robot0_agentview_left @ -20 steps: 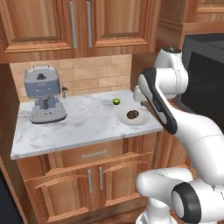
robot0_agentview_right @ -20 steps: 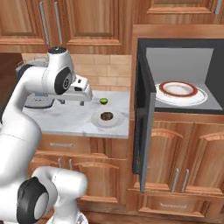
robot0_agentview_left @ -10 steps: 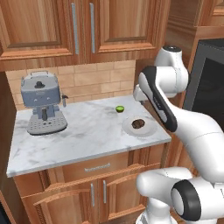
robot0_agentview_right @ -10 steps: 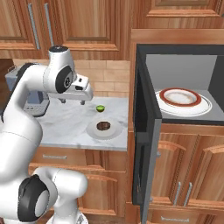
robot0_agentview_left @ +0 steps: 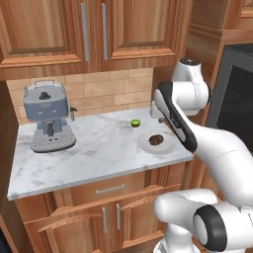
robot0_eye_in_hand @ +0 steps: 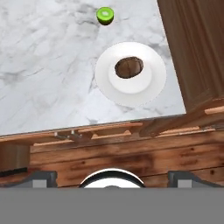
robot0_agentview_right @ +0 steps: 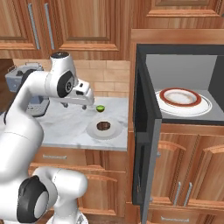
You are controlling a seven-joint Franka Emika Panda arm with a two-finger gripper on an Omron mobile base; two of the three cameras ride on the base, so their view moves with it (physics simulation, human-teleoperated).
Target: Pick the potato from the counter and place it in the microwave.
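Observation:
The potato [robot0_agentview_left: 155, 140] [robot0_agentview_right: 103, 126] [robot0_eye_in_hand: 128, 68], small and dark brown, lies on a white plate [robot0_agentview_left: 146, 147] [robot0_agentview_right: 92, 131] [robot0_eye_in_hand: 153, 85] near the right end of the marbled counter [robot0_agentview_left: 94, 148] [robot0_agentview_right: 70, 124] [robot0_eye_in_hand: 43, 65]. My gripper [robot0_agentview_right: 82, 104] hangs above the counter, up and to the left of the plate, apart from the potato. Its fingertips [robot0_eye_in_hand: 41, 176] stand wide apart at the bottom of the hand view, with nothing between them. The microwave [robot0_agentview_right: 175, 70] stands right of the counter with its door [robot0_agentview_right: 144, 144] swung open.
A small green fruit [robot0_agentview_left: 135, 123] [robot0_agentview_right: 100, 108] [robot0_eye_in_hand: 105, 15] lies just behind the plate. A grey-blue coffee machine [robot0_agentview_left: 47, 116] [robot0_agentview_right: 22, 78] stands at the counter's left. Inside the microwave sits a red-rimmed plate [robot0_agentview_right: 183, 98]. Wooden cabinets hang above the counter.
Both base views have shifted and the counter looks closer, so the base has driven. The potato stays on its plate. The arm keeps about the same pose.

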